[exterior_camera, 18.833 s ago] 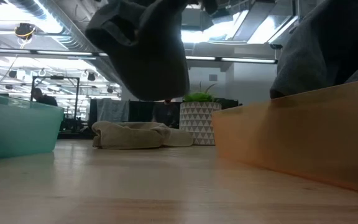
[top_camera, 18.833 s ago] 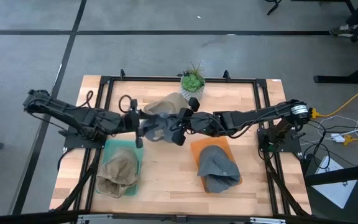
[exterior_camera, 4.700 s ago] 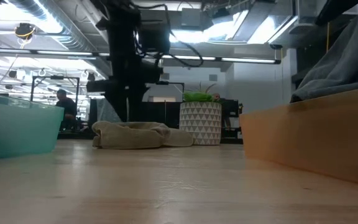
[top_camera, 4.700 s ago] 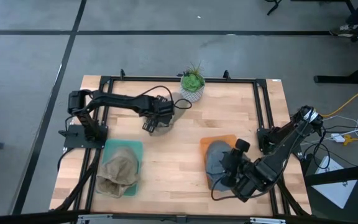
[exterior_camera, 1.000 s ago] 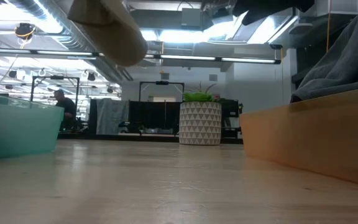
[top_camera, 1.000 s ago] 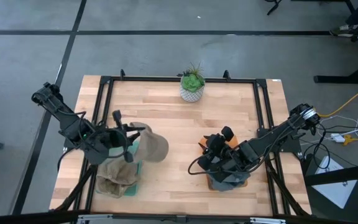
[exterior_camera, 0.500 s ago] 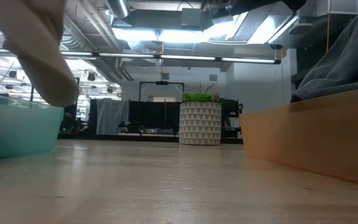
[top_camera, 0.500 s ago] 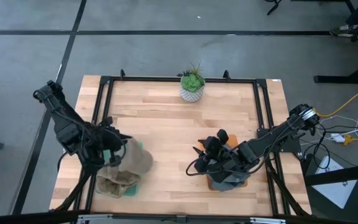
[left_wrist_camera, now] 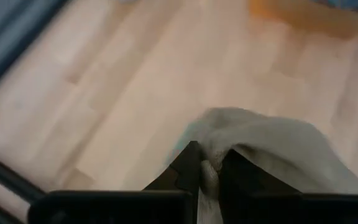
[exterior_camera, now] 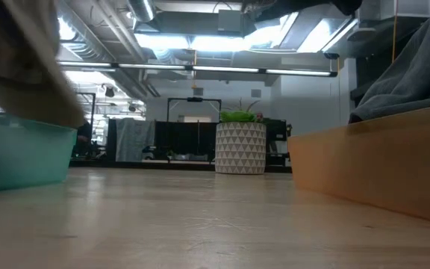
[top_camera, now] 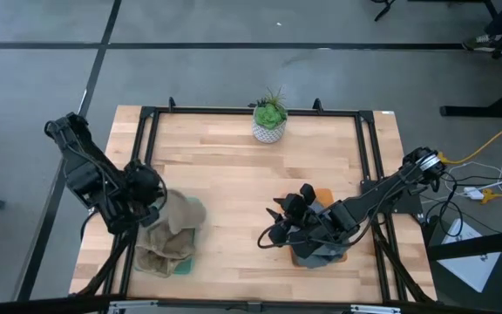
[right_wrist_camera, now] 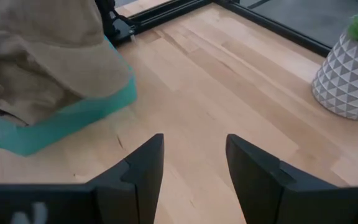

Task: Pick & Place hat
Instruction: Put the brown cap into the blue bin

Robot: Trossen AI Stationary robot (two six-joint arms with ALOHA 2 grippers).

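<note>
A tan hat [top_camera: 176, 213] hangs over the teal tray [top_camera: 193, 209] at the table's near left, with my left gripper [top_camera: 153, 199] shut on it. A second tan hat [top_camera: 157, 250] lies in that tray. In the low view the held hat [exterior_camera: 21, 67] shows blurred above the tray [exterior_camera: 21, 153]. Grey hats [top_camera: 321, 244] lie in the orange tray [top_camera: 323, 195] at the near right. My right gripper [top_camera: 273, 231] stands open over bare table left of the orange tray, nothing between its fingers [right_wrist_camera: 145, 168]. My left gripper pinches a fold of the tan hat's cloth [left_wrist_camera: 211, 163] between its two fingers [left_wrist_camera: 190, 169], coming slanting down from the table's left. The hat's body [left_wrist_camera: 278, 143] bulges out beyond the fingers. Whether its lower part touches the hat in the tray, I cannot tell.
A potted plant in a white patterned pot [top_camera: 270, 122] stands at the far middle edge. A black frame [top_camera: 146, 122] runs around the table. Bare wood [top_camera: 234, 192] lies between the two trays.
My left gripper has carried the tan hat toward the table's left edge, from beside the teal tray to over it, rolling and tipping its wrist on the way. The hat has swung round with it. My right gripper has edged slightly leftward, still open.
</note>
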